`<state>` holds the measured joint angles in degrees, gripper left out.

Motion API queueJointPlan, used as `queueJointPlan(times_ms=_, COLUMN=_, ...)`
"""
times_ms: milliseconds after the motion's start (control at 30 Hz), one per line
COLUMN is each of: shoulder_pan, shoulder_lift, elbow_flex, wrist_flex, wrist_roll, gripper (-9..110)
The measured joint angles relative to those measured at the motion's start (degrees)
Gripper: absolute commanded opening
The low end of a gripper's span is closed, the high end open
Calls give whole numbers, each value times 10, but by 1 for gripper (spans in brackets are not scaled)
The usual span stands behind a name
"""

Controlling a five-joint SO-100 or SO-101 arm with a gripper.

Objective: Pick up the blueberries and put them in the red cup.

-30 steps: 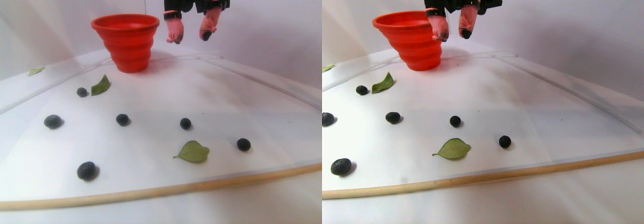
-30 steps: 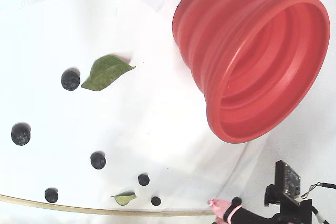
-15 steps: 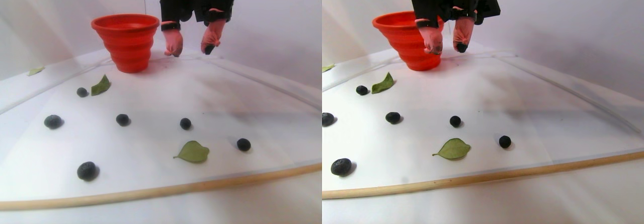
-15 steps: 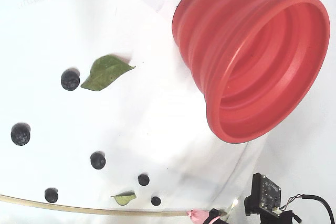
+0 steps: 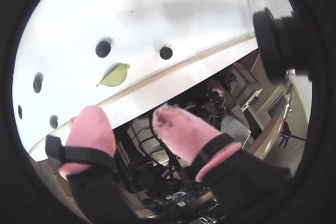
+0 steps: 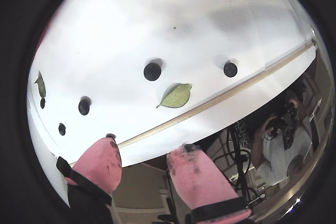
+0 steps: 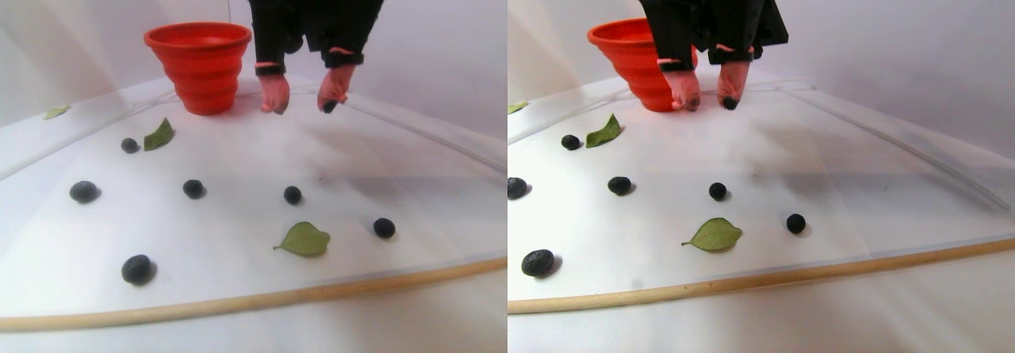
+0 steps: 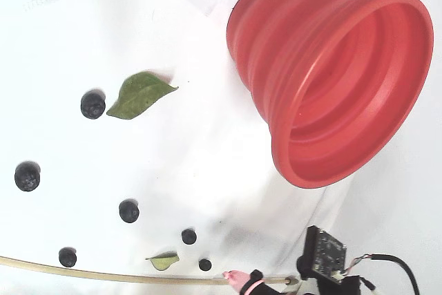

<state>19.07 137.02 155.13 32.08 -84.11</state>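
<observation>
White sheeting covers the bench (image 7: 238, 163), edged by a wooden strip (image 7: 238, 301) at the front of the stereo pair view. At the back stands the red cup (image 7: 202, 63), upright, wide rim up. Just to its right the pincer (image 7: 300, 105) hangs low over the surface, its pink-covered fingers (image 6: 102, 163) spread apart and holding nothing. Six blueberries (image 7: 193, 188) lie scattered in front of the cup, well apart from it, among green leaves (image 7: 304, 239).
</observation>
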Motion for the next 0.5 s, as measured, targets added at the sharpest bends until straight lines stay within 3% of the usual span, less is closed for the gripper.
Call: queueJointPlan(times_ms=500, shoulder_pan=0, shoulder_lift=-80, elbow_flex=42, wrist_flex=-120, wrist_roll=-20, gripper=18)
